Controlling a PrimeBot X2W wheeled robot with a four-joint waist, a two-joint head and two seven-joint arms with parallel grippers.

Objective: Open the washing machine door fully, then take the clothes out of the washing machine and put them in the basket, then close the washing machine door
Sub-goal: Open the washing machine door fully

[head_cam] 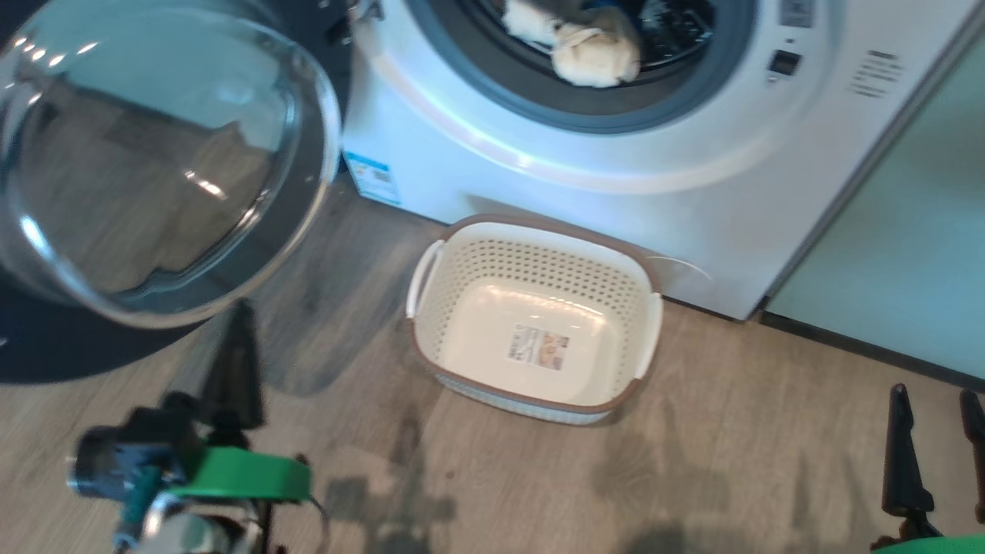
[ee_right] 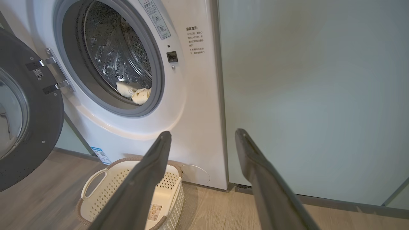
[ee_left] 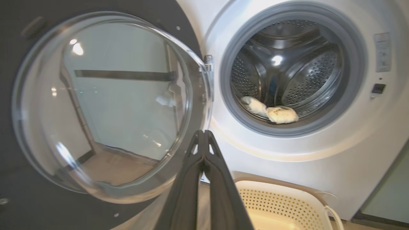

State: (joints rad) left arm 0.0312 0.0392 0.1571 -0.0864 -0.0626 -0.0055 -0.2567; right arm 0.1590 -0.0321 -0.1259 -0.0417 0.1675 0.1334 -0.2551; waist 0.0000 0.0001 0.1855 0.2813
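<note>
Head view: door (head_cam: 154, 169) swung wide at left; clothes (head_cam: 592, 50) on the front lip of the washer (head_cam: 431, 131) mouth, ahead and above; basket (head_cam: 531, 225) empty on the floor (head_cam: 769, 446) beneath. Left tool (head_cam: 243, 315) pressed together, holding nothing; right tool (head_cam: 933, 396) spread, holding nothing. Left wrist view: clothes up-right beyond the tool. Right wrist view: clothes up-left of the tool, well apart. Judgement: neither arm clearly nearer; right is ready to grasp.
</note>
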